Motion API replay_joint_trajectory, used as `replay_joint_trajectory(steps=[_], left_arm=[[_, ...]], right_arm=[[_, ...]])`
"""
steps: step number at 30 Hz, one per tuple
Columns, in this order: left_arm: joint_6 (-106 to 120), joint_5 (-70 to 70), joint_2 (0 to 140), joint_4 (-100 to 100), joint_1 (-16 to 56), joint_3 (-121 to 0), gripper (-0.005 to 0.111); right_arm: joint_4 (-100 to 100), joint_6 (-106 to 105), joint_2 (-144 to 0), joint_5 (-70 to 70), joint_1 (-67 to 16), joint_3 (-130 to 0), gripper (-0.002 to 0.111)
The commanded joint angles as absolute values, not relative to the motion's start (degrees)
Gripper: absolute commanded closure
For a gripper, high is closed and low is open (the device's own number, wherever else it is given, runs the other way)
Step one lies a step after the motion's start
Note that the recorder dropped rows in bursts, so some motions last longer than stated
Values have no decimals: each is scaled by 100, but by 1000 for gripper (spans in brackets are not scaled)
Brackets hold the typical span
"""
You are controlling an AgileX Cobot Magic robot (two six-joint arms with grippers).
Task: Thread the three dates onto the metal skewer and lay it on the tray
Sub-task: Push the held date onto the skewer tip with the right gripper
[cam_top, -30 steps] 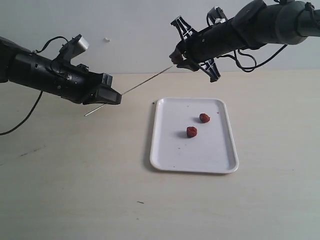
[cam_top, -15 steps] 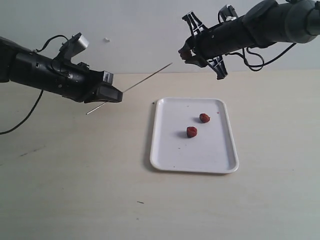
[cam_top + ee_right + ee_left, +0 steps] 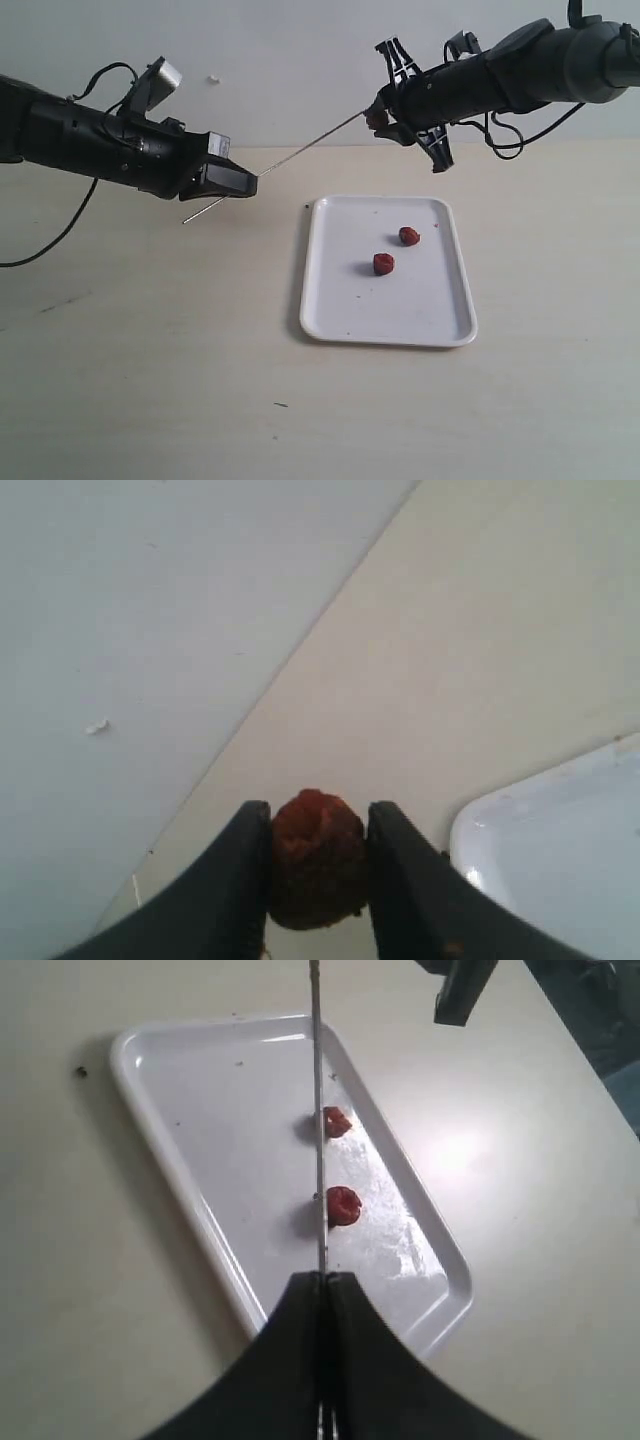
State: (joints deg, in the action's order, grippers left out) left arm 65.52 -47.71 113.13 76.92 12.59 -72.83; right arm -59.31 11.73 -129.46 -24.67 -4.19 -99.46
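Presently the metal skewer (image 3: 300, 152), a very thin, straight, silver-grey rod, hangs in the air above the table and slopes up from the left gripper (image 3: 240, 182) toward the right gripper (image 3: 385, 115). The left gripper's black jaws are closed tight on the rod near its lower end, and a short tail projects behind them. Judged by its form, the rod is light, stiff and smooth, so it may rotate or slide in a loose pinch; a hold near the blunt end leaves the length free for threading.

The held date (image 3: 315, 855), a wrinkled, dark red-brown, roundish lump, sits pinched between the right gripper's half-closed fingers. It is probably soft and slightly tacky, so grip it across the flanks and leave the end faces clear for the point. The skewer tip lies at or just beside this date; whether it has entered cannot be told.

The two dates (image 3: 384, 263) not yet threaded rest apart on the flat white plastic tray (image 3: 350, 305), which has rounded corners, a low rim and a glossy floor. The tray lies on the matt pale beige tabletop (image 3: 150, 350)
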Motion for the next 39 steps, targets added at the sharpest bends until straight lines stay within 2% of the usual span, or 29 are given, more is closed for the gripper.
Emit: replay_joint_trajectory(steps=[1, 11, 39], left_arm=[[6616, -4746, 11276, 7717, 1272, -7263, 107], [6573, -4761, 11276, 7646, 1272, -7263, 107], [6709, -4283, 11276, 7561, 1559, -7263, 107]], right_arm=[[-6151, 948, -12949, -2338, -400, -9990, 76], [-6310, 908, -12993, -1791, -390, -9990, 76], [-6363, 754, -12991, -2200, -390, -9990, 76]])
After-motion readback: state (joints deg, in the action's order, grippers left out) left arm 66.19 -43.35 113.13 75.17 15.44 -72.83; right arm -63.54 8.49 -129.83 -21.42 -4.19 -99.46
